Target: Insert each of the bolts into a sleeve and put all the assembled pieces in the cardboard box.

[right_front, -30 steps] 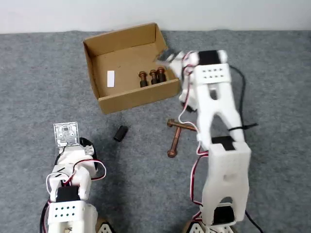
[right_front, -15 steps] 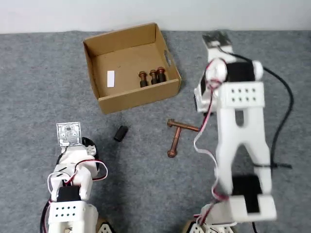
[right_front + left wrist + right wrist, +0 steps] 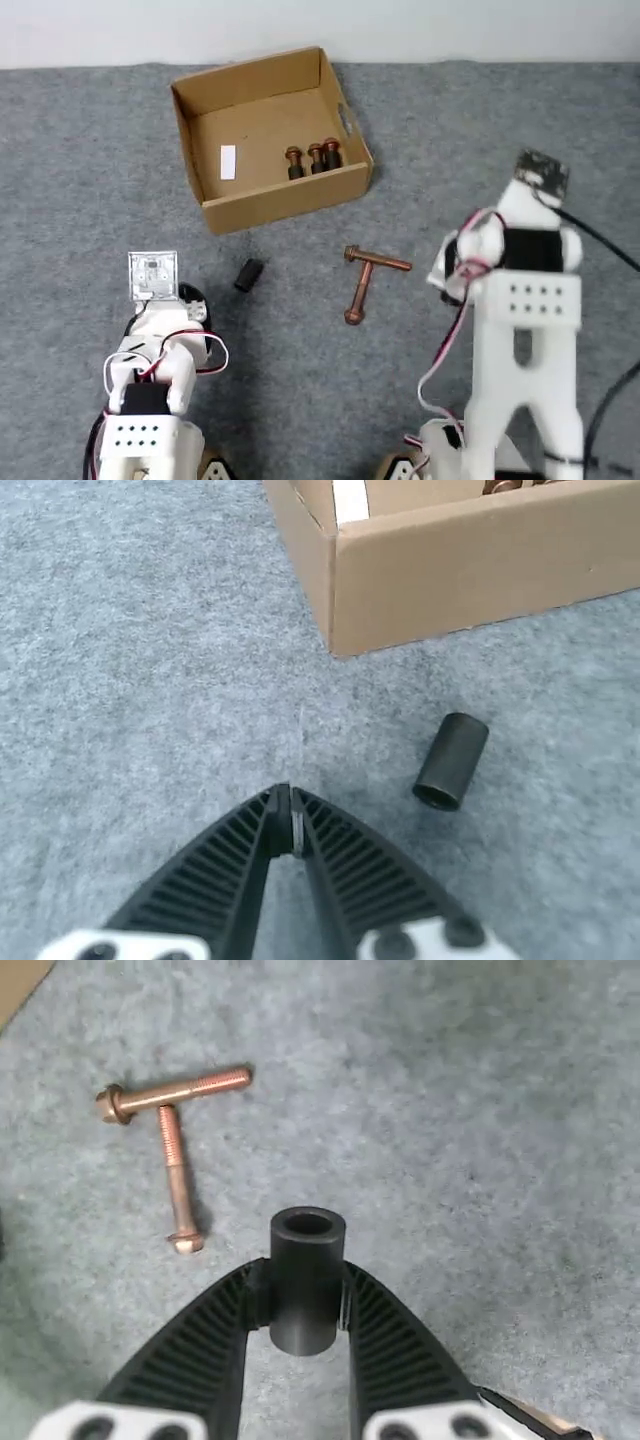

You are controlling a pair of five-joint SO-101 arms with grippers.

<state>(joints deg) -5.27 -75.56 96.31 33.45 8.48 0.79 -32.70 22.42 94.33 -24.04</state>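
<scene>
**Black sleeve in hand, two bolts loose on the carpet**

Your right gripper is clamped around a black sleeve. The jaws pinch it about mid-length, and the open bore faces the wrist camera. It looks like a rigid, smooth-walled tube. Expect it to twist or slide between the ribbed pads if a bolt pushes in off-axis. The mid-body grip is a sensible one, since it leaves both ends free.

Two copper-coloured bolts lie on the grey carpet between the arms, making a rough T. The stem bolt has its threaded end just beside the head of the crossbar bolt. Both look stiff and fairly dense, and their round shanks will probably roll if nudged. Take one by the shank close under its flanged head, so the threaded end stays free to enter the bore.

Your left gripper is closed on nothing, with its tips together low over the carpet. A second sleeve lies on its side near it, in front of the cardboard box. Pick that sleeve up across its middle too. Three assembled pieces sit in the box by the wall nearest the bolts.
</scene>
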